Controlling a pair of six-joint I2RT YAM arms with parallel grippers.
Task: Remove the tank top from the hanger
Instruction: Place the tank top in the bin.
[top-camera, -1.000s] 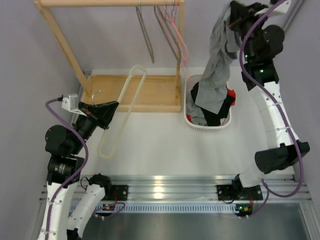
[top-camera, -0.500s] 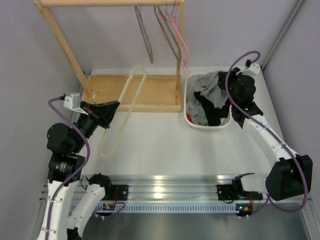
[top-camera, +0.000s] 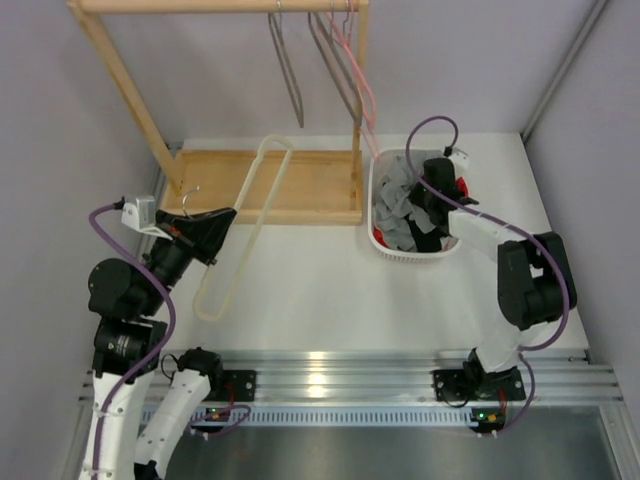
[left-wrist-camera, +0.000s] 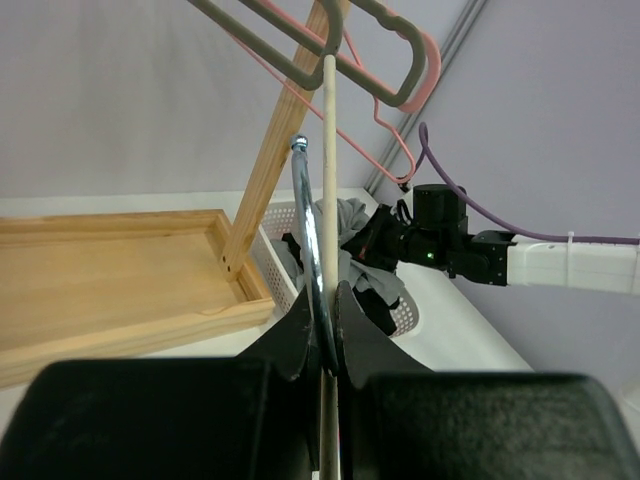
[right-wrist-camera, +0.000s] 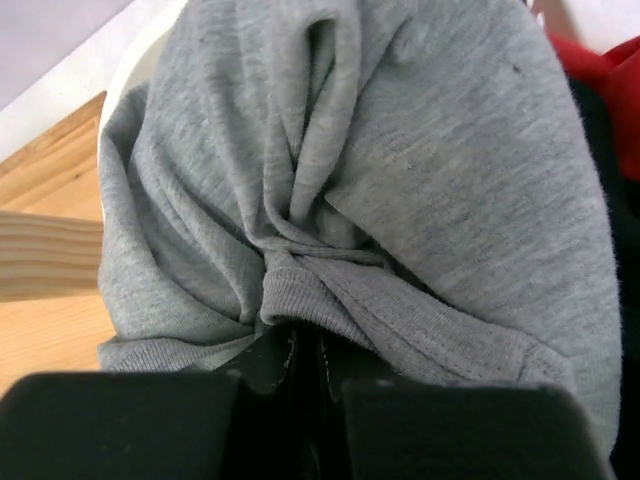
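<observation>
The grey tank top lies bunched in the white basket, off the hanger. It fills the right wrist view. My right gripper is down in the basket, and its jaws are shut on a ribbed hem of the tank top. The bare cream hanger is held up in the air above the table. My left gripper is shut on its metal hook; the cream bar runs up between the jaws.
A wooden rack with a tray base stands at the back left. Grey and pink hangers hang from its rail. The basket also holds black and red clothes. Walls close in on both sides.
My right arm has come down from high at the back right, lowering the grey tank top into the basket. My left gripper with the hanger has barely moved.
</observation>
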